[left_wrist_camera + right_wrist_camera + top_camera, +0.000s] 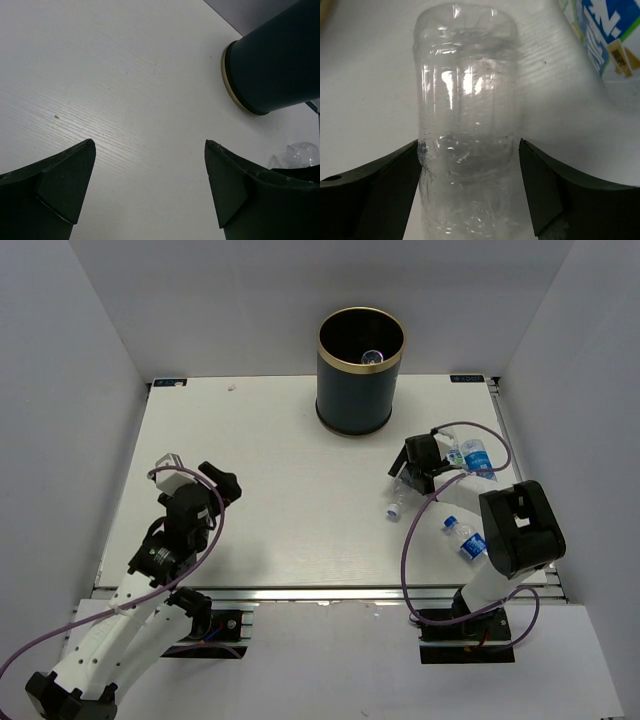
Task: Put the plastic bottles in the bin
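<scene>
– Bottle, clear: flat on surface, between fingers of right hand, spread wide, not yet gripped.
– Squeeze gently mid-body, lift, carry over bin. Left hand: spread wide, empty.

From overhead, the right gripper covers most of a clear bottle; only the capped end shows at its 7 o'clock. In the right wrist view the bottom edge cuts that bottle off, and whether the fingers press its sides cannot be told. At 1 o'clock the corner crops a labelled bottle, print blurred. The bin hides all but a glint of the binned bottle.
</scene>
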`<move>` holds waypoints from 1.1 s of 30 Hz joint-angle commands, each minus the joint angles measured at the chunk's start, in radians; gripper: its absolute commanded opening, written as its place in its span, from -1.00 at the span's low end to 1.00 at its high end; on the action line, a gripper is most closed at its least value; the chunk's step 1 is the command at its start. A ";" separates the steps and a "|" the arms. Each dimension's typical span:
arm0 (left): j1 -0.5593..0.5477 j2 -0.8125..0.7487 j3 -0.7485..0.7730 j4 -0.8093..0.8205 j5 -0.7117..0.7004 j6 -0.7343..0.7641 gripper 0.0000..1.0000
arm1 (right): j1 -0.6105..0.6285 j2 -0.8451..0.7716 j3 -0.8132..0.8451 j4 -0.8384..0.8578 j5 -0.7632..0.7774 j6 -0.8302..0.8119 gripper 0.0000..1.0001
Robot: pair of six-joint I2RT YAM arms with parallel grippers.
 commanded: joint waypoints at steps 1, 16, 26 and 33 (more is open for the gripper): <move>0.000 -0.007 0.005 -0.020 -0.036 -0.007 0.96 | -0.006 -0.019 0.057 0.074 0.023 0.022 0.60; 0.000 0.110 0.006 0.145 -0.073 0.045 0.96 | -0.003 -0.182 0.545 0.343 -0.132 -0.523 0.09; 0.001 0.122 0.029 0.178 -0.070 0.056 0.96 | 0.043 0.429 1.463 0.160 -0.088 -0.594 0.51; 0.003 0.128 0.054 0.126 -0.053 0.085 0.96 | 0.071 0.421 1.454 0.177 -0.026 -0.655 0.79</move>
